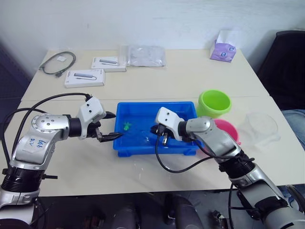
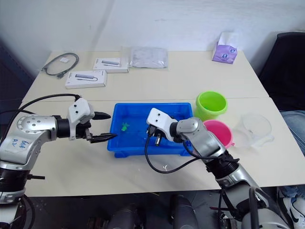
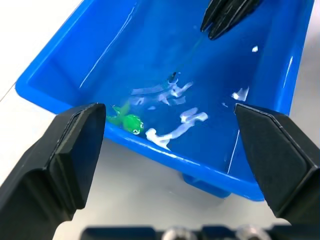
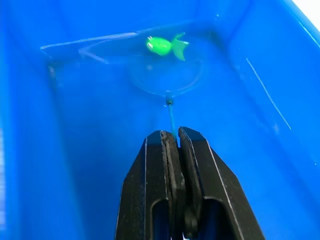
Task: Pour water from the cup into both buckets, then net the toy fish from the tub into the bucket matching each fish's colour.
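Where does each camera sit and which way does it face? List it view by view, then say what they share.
Left eye and right eye views: on the head, looking forward and down over the table; both arms show, the left gripper open, the right gripper over the tub.
Left wrist view: on the left wrist, looking into the tub; its own spread fingers frame it.
Right wrist view: on the right wrist, looking along fingers shut on the net.
Shared: the tub and the green fish.

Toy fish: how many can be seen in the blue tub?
1: a green fish in the tub's left part, just beyond the net ring. Others may be hidden.
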